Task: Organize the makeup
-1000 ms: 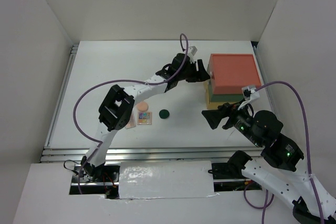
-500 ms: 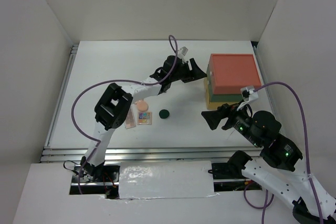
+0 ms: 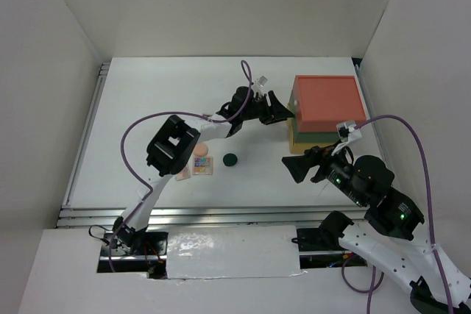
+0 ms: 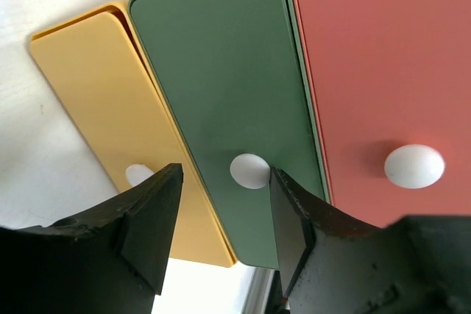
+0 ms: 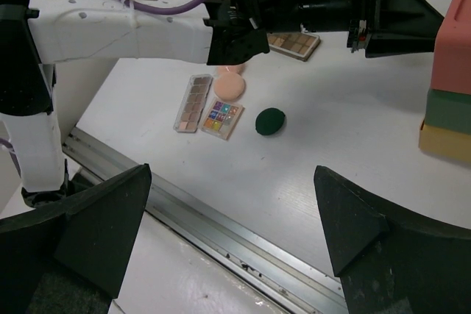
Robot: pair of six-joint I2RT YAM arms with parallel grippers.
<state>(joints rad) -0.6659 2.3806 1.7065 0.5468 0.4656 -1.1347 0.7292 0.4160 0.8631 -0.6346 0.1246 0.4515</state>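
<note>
Both of your hands were spread and empty. Your left hand (image 4: pixel 224 178) bracketed the white knob (image 4: pixel 250 170) of the green drawer (image 4: pixel 221 71). Your right hand (image 5: pixel 232 176) hovered over the surface (image 5: pixel 346 130). Beyond it lay the dark green disc (image 5: pixel 270 120), just beside the square palette (image 5: pixel 224 118), a long palette (image 5: pixel 192 102) and a peach compact (image 5: pixel 229 87).

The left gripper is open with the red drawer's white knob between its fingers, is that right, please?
Not quite. The left gripper is open, but the white knob between its fingers is the green drawer's, not that of the red drawer; the left wrist view shows it.
</note>
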